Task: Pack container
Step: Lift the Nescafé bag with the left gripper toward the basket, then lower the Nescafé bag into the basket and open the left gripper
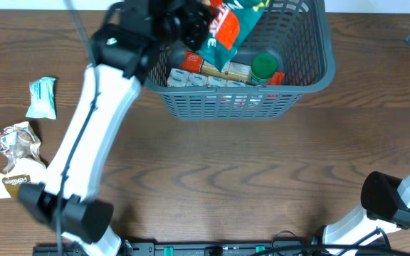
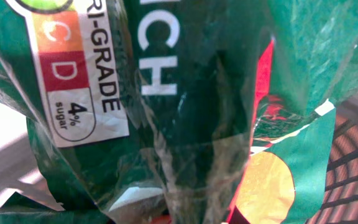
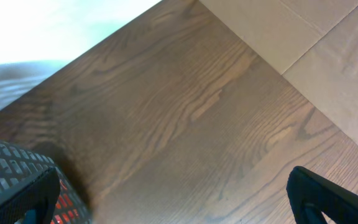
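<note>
Upper centre, crinkly green plastic packet [image 1: 235,27] hides my left gripper [image 1: 198,28]; I cannot tell its grip. Released here, the packet could slide over the dark grey slotted plastic basket [image 1: 226,103] rim. Right gripper [image 3: 173,208] gapes empty.

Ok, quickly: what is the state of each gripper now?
Left gripper: closed, holding the green packet over the container.
Right gripper: open, empty.

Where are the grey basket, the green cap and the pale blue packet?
grey basket [image 1: 219,107]: overhead view, on its front lattice wall.
green cap [image 1: 264,67]: overhead view, on the cap's top, inside the basket.
pale blue packet [image 1: 43,98]: overhead view, on the packet's middle.
</note>
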